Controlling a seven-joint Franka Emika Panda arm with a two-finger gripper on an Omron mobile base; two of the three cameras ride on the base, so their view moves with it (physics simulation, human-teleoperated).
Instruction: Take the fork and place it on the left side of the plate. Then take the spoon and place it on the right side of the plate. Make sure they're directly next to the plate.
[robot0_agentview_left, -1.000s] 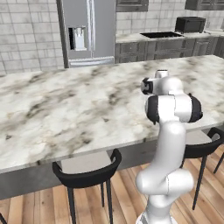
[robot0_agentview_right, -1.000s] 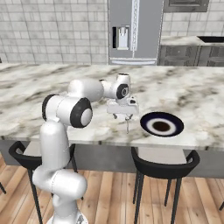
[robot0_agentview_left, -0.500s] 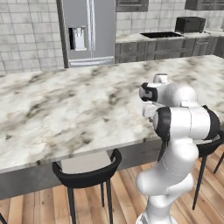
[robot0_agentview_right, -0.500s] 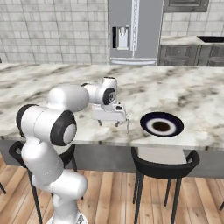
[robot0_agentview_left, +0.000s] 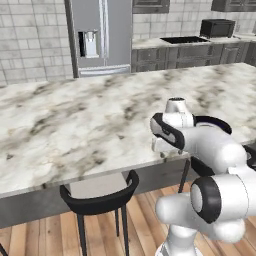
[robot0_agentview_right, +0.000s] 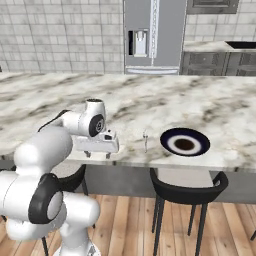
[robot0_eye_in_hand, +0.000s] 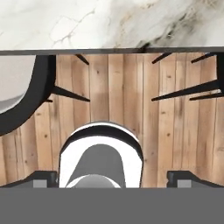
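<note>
Marble, grey-veined and pale, ran the length of the worktop (robot0_agentview_right: 210, 107), and near its front edge in the right base view we saw the plate (robot0_agentview_right: 185, 142) lying flat, dark rim around a white ring and a brown centre. Just to the plate's left lay a thin silver utensil (robot0_agentview_right: 145, 140), its handle pointing toward the front edge; it was too small and faint for us to tell fork from spoon, and we could make out no second utensil. In the left base view the arm's own bulk covered that part of the worktop, so the plate was mostly hidden there.

The hand (robot0_agentview_right: 97, 154) hung over the front edge of the worktop, well to the left of the utensil and the plate, fingers pointing down. Its two fingers (robot0_agentview_right: 87, 154) stood wide apart with nothing between them. In the hand view the dark fingertips (robot0_eye_in_hand: 188, 179) were cut off at the bottom, and we looked down past the worktop's edge onto the wooden floor (robot0_eye_in_hand: 175, 131); a black stool (robot0_eye_in_hand: 26, 105) showed partly at the left, its seat cropped by the frame.
</note>
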